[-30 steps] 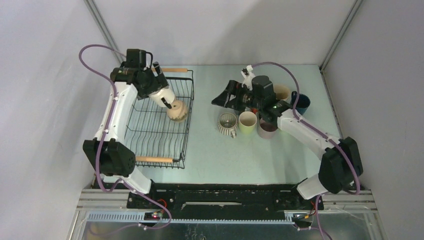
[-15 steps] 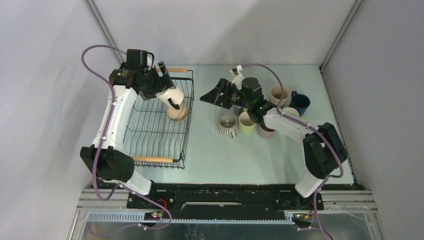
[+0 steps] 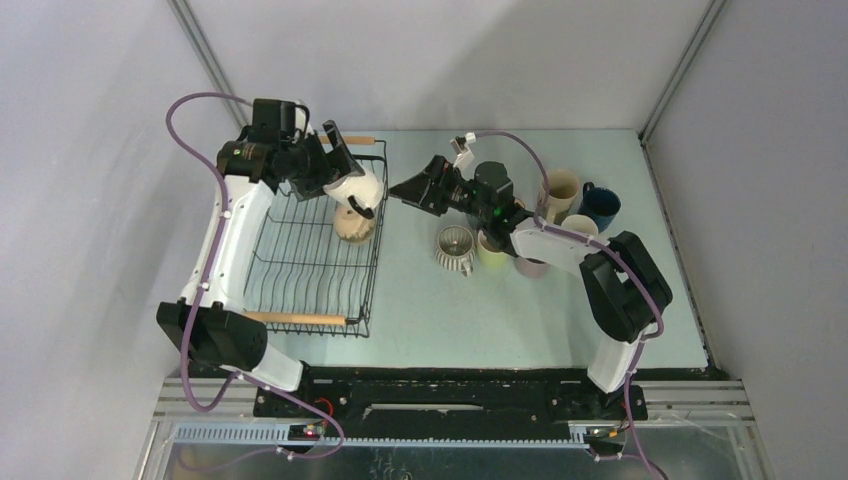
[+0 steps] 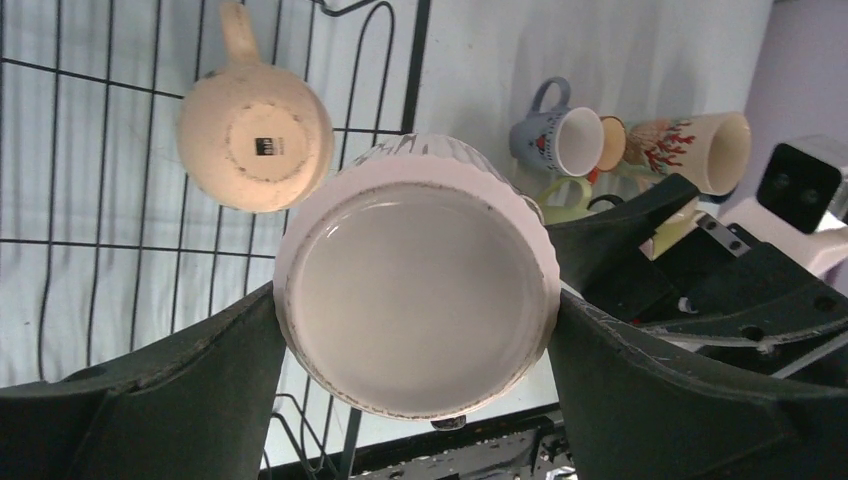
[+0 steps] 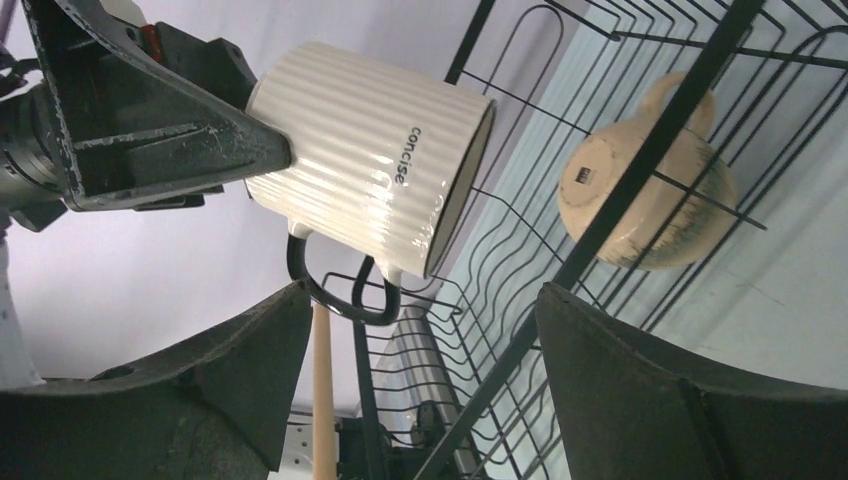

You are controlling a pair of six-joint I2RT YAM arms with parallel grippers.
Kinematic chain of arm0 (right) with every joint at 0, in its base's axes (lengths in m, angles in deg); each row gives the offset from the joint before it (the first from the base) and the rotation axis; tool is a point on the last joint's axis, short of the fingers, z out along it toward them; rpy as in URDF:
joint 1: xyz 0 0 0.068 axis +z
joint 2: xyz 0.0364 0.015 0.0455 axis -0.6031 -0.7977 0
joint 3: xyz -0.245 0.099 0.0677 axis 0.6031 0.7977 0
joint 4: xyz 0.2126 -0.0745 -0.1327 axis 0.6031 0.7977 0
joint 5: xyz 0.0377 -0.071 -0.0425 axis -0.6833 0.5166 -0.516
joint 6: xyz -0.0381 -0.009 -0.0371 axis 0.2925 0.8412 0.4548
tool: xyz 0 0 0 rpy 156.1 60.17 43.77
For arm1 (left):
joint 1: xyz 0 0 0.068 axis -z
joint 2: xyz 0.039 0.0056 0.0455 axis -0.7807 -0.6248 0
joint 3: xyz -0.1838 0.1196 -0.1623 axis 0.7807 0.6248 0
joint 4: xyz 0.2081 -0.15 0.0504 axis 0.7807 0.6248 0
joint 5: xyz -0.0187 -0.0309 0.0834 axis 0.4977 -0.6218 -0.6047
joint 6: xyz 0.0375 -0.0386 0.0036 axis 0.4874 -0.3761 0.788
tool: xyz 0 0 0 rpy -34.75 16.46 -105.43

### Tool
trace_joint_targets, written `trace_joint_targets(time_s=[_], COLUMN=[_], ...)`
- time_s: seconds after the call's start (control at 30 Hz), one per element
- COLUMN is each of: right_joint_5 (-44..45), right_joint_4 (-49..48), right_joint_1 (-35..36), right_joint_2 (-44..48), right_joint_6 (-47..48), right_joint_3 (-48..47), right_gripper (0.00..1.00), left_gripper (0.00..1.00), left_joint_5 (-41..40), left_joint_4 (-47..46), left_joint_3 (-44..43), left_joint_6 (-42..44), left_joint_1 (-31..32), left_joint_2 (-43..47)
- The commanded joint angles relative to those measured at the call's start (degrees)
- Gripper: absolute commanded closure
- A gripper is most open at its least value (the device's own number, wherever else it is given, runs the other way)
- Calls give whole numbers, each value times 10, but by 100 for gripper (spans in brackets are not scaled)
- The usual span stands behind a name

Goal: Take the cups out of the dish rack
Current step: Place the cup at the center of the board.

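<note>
While the left gripper [image 3: 348, 184] hangs over the far left part of the counter [image 3: 450, 315], its two fingers pinch the ribbed cream mug [image 5: 360, 150] by the sides near its base. The mug is held tilted and clear of the wires above the far right corner of the dish rack [image 3: 372, 272]. The rack lies along the counter's left edge, with one light wooden handle [image 3: 300, 318] at its near end.

Inside the rack, below the held mug, a tan mug [image 3: 354, 227] sits upside down with its base facing up.

Just right of the rack, over the far middle of the counter, the right gripper [image 3: 405, 189] points at the held mug. Its fingers are spread wide and touch nothing. In the right wrist view the mug's black handle [image 5: 335, 290] and the word "concise" near its rim show between those fingers.

The unloaded cups stand further right. A ribbed cup [image 3: 455, 247] and a pale yellow-green cup [image 3: 492, 253] are near the middle. A tall cream mug [image 3: 560, 188] and a dark blue mug [image 3: 602, 206] stand toward the far right corner.
</note>
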Motion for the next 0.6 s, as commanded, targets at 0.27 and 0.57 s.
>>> trace_joint_targets(time_s=[0.27, 0.57], right_joint_5=[-16, -38], right_joint_4=[-146, -207], right_joint_1=[6, 3], right_joint_2=[-21, -27], right_joint_6=[-83, -139], right_joint_3=[0, -10], right_gripper=[15, 22], left_gripper=[92, 92], left_joint_5=[103, 153], left_joint_4=[-90, -138], left_joint_3=[14, 49], left_joint_6=[-55, -87], left_joint_1=[15, 16], left_joint_2=[41, 49])
